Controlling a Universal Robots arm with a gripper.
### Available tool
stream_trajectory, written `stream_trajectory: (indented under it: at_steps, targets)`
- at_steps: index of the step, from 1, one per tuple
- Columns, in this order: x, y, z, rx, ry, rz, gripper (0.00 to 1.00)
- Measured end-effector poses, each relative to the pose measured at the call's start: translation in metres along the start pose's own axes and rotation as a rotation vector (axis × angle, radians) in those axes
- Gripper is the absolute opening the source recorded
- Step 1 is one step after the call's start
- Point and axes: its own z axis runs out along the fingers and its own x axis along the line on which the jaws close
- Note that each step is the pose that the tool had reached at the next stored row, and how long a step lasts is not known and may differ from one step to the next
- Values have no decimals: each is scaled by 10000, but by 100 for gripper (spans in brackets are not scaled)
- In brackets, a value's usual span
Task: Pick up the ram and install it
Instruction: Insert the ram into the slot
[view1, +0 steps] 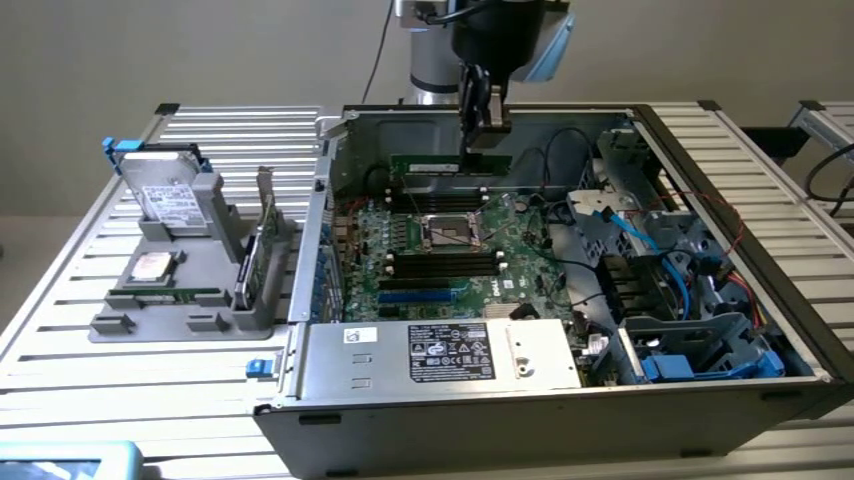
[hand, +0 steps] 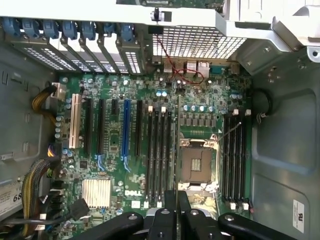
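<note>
Plain beige wall (view1: 200, 50) across top of frame, soft even light. Slatted alu table (view1: 120, 400) fills mid & lower frame; 2nd slatted table (view1: 830, 112) at upper right edge. Pale floor (view1: 34, 260) at left edge.

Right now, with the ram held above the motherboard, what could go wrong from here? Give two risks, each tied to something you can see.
1. The ram, clamped in the end effector, seems to sit between the memory slots and the CPU socket rather than over a slot. Pushed down off-line, it could hit the board.
2. The CPU socket looks empty and exposed beside the ram, so a slip might damage it.
</note>
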Motion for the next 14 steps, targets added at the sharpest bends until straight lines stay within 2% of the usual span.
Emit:
stream_trajectory:
  at_steps: [11, 14]
  targets:
    - [3, -16, 125, 11, 318, 5, 14]
    - [4, -20, 165, 24, 370, 4, 14]
